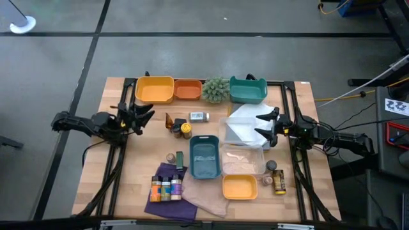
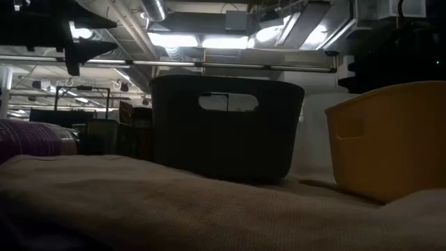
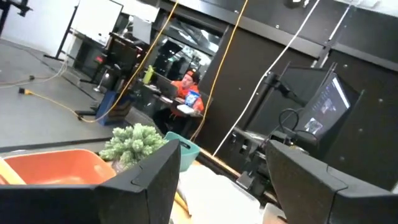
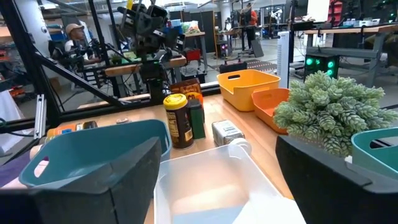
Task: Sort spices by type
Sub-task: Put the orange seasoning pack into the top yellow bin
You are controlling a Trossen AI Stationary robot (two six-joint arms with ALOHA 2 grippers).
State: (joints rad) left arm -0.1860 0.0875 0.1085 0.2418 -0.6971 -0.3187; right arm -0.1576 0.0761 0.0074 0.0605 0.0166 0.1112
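Both your left gripper (image 1: pixel 146 117) and right gripper (image 1: pixel 262 126) hover open, empty; spice jars (image 1: pixel 165 188) have unreadable labels; one clear bin (image 4: pixel 208 186) has a white sheet in it.

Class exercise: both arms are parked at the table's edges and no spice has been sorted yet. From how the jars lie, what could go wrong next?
1. The three jars lie packed in a row on the purple cloth; a tool picking one may roll its neighbours.
2. The white jar lies on its side and may roll when pinched.
3. The yellow-lidded jar stands close to dark bottles, leaving little room for open fingers.
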